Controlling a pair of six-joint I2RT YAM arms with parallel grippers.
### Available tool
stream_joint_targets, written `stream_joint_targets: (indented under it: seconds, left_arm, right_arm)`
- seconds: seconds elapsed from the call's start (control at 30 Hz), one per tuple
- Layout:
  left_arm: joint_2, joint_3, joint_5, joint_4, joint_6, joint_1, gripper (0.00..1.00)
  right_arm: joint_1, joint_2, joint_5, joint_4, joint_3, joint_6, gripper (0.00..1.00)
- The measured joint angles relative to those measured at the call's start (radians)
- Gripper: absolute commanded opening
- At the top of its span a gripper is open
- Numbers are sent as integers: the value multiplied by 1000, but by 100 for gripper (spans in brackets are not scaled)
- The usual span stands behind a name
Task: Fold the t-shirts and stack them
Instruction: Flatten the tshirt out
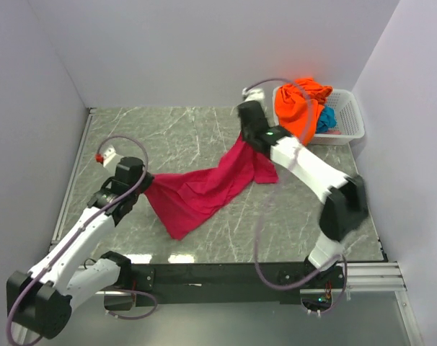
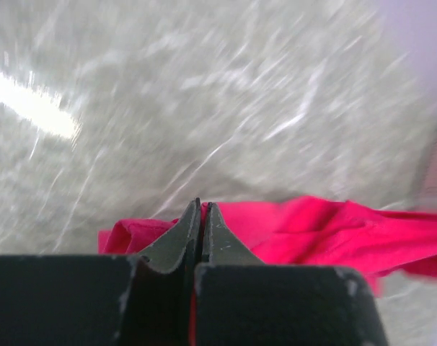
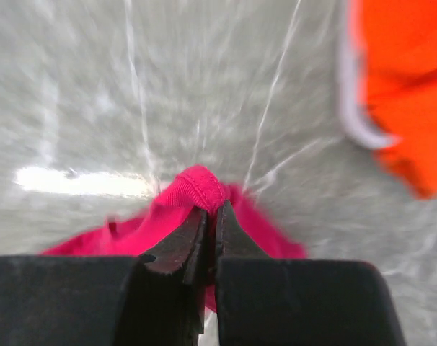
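- left tool [image 2: 202, 207] and right tool [image 3: 210, 210] clamp the magenta t-shirt [image 1: 204, 189], stretched over the worktop [image 1: 168, 137].
- nothing folded; orange t-shirt [image 1: 299, 108] and teal t-shirt [image 1: 327, 119] sit in the basket [image 1: 345, 135].

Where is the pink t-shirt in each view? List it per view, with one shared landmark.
Top external: pink t-shirt stretched across mid-table.
Left wrist: pink t-shirt lower right, in left claw.
Right wrist: pink t-shirt lower centre, in right claw.
Shared landmark: grey marble table.

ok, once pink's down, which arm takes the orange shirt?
Probably right. The right gripper hangs beside the basket holding the orange shirt; the left gripper is across the table. Both are shut on the pink shirt.
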Motion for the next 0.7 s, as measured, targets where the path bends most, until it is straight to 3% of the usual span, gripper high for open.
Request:
stream_joint_targets:
  seconds: [0.37, 0.7]
  left_arm:
    - [-259, 261, -118, -17, 26, 0, 1]
    - [-458, 440, -114, 27, 113, -1, 1]
  right_arm:
    - [1, -747, 22, -12, -114, -18, 0]
    - [1, -1069, -93, -103, -24, -16, 0]
